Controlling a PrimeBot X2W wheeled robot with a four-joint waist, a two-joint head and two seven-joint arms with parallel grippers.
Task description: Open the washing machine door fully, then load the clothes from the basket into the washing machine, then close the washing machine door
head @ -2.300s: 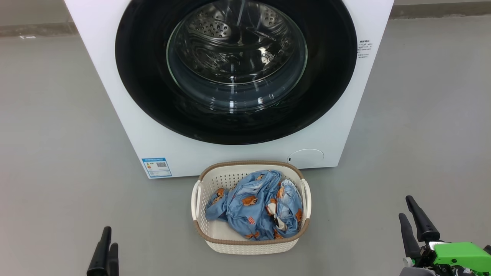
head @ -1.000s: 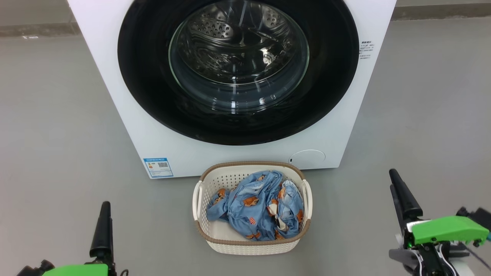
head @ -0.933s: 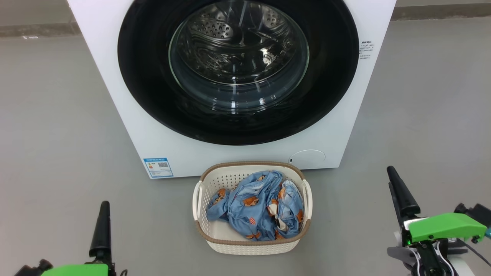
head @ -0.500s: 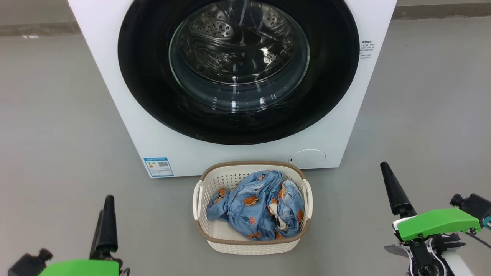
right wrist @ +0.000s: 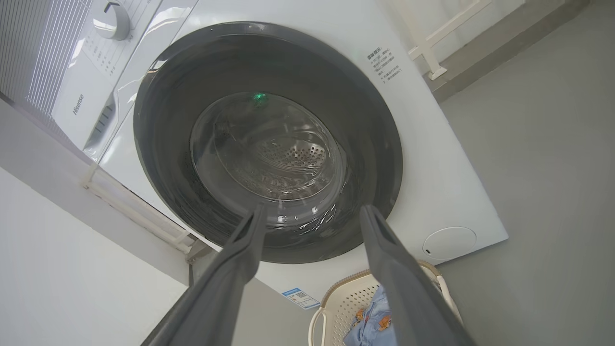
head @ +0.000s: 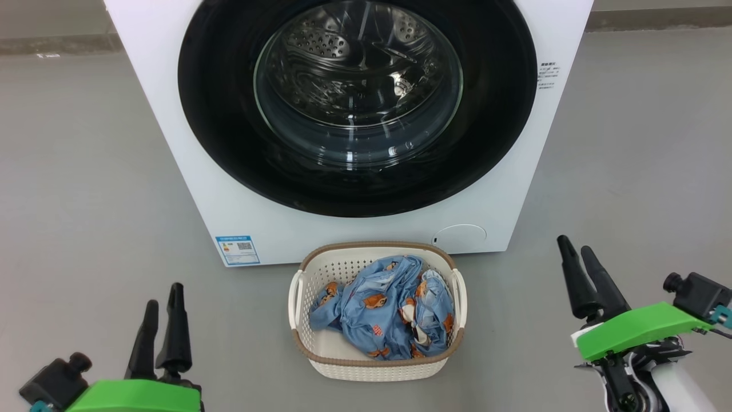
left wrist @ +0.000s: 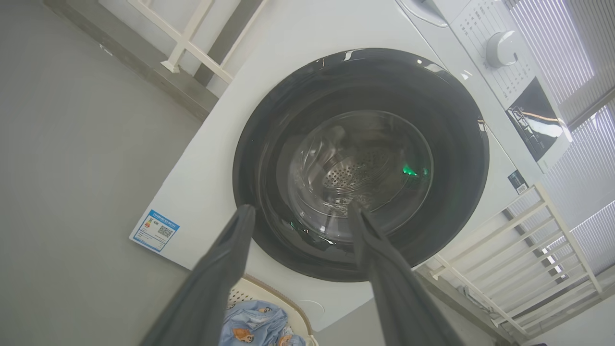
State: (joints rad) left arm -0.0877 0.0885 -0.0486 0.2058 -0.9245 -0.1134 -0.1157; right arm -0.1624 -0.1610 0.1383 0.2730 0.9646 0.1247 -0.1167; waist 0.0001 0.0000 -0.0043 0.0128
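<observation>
Left tool [head: 164, 294] and right tool [head: 575, 245] are of identical build. Each carries two long black fingers [head: 174, 326], conical in form, tapering from a flared collar at the base to a rounded tip. In the wrist views the fingers read matte dark grey. Behind the collar sits a bright green cover [head: 635, 332], a smooth wedge-shaped plate. On the outer side of each cover is a black camera block [head: 697, 293] with a short round barrel. A teal plug [head: 721, 315] adjoins it. Below the right cover are thin black and white cables [head: 657, 355], a dark round joint housing [head: 626, 395] and a white cylindrical forearm [head: 680, 389].
</observation>
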